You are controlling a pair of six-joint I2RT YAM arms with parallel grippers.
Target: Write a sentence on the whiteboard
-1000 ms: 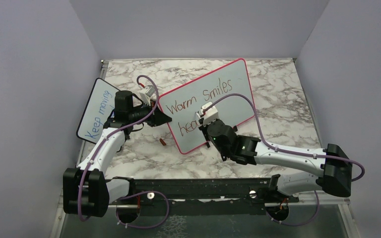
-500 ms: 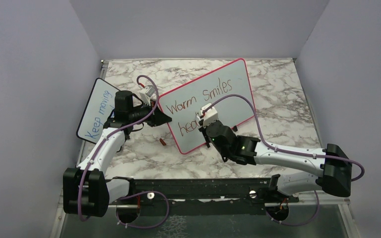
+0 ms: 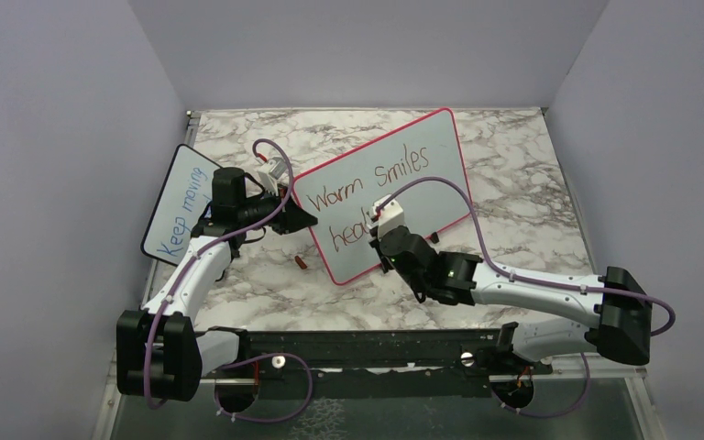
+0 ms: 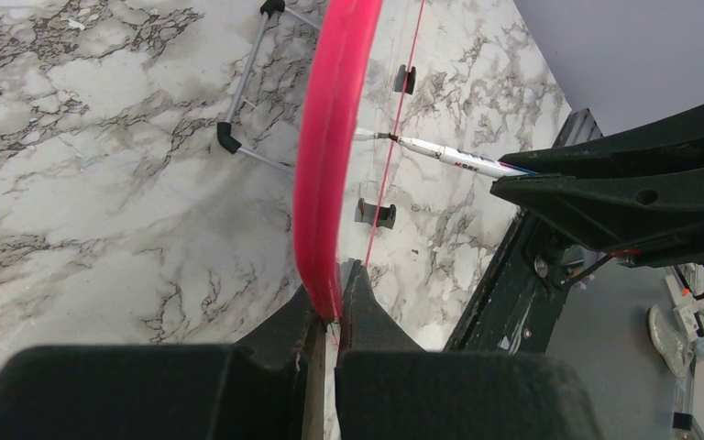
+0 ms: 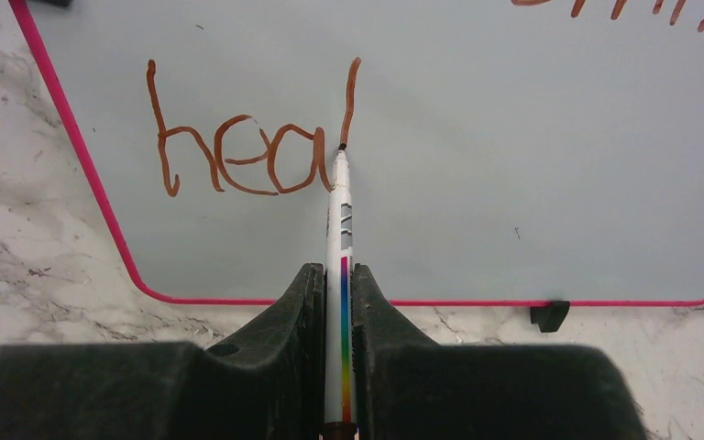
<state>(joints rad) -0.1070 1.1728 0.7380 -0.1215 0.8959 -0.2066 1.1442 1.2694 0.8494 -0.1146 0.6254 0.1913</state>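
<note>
Red-brown ink has grown: your right claw (image 5: 337,273), clamped on the white rainbow-striped marker (image 5: 342,220), has slid down the large pink-framed whiteboard (image 3: 438,128), tip now mid-stroke on the "l". The sentence (image 3: 373,181) reads "Warm Smiles / heal"; "hearts" remains. Your left claw (image 4: 334,295) pinches the whiteboard's left edge, steadying it on the marble tabletop (image 3: 513,165).
</note>
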